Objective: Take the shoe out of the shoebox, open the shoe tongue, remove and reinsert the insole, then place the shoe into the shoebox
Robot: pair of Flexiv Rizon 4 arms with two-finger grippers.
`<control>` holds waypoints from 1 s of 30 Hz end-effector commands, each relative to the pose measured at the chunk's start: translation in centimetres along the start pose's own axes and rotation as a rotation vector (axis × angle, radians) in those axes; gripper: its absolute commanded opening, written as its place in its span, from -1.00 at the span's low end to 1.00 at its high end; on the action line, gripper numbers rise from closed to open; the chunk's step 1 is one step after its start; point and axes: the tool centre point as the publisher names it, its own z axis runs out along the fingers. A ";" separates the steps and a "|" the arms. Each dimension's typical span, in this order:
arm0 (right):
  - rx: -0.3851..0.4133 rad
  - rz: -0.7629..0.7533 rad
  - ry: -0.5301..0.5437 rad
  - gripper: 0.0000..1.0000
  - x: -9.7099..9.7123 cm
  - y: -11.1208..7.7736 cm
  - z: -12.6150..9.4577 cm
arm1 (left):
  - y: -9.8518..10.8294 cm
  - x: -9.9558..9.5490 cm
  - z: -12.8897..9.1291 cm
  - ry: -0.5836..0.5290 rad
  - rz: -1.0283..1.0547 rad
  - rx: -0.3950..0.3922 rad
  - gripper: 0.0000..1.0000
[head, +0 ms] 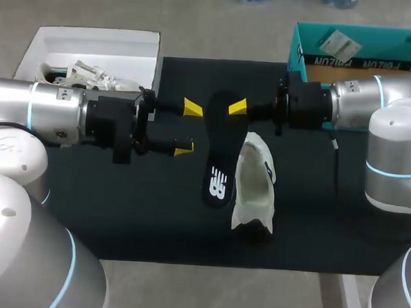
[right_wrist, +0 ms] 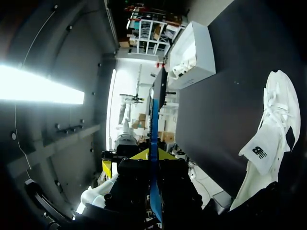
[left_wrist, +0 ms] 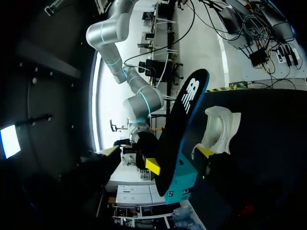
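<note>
The right gripper (head: 234, 107) pinches the far end of the black insole (head: 219, 155), which runs lengthwise just beside the white shoe (head: 255, 188) on the dark mat (head: 119, 218). The left gripper (head: 188, 129) sits at the insole's other side, fingers spread apart.

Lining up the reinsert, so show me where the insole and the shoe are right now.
insole (head: 219, 151), head view, on its black middle, above the logo.
shoe (head: 255, 188), head view, on the white lining inside its opening.
</note>
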 end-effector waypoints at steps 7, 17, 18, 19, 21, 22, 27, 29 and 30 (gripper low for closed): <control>-0.001 0.000 0.000 -1.00 0.0 0.0 0.2 | 2.2 0.8 2.6 -0.025 0.026 0.028 1.00; -0.001 0.000 0.000 -1.00 0.0 0.0 0.2 | 1.8 1.2 4.4 -0.036 0.036 0.056 1.00; -0.001 0.000 0.000 -1.00 0.0 0.0 0.2 | 1.8 1.2 4.4 -0.036 0.036 0.057 1.00; -0.001 0.000 0.000 -1.00 0.0 0.0 0.2 | 1.7 1.3 4.5 -0.036 0.035 0.057 1.00; -0.001 0.000 0.000 -1.00 0.0 0.0 0.2 | 1.7 1.3 4.5 -0.036 0.032 0.058 0.49; -0.001 0.000 0.000 -1.00 0.0 0.0 0.2 | 1.6 1.4 4.6 -0.037 0.031 0.057 0.22; -0.001 0.000 0.000 -1.00 0.0 0.0 0.2 | 1.2 1.4 4.8 -0.041 0.030 0.058 -1.00; -0.001 0.000 0.000 -1.00 0.0 0.0 0.2 | 1.1 1.4 4.8 -0.043 0.029 0.060 -1.00; -0.001 0.000 0.000 -1.00 0.0 0.0 0.2 | 1.0 1.4 4.8 -0.045 0.028 0.059 -1.00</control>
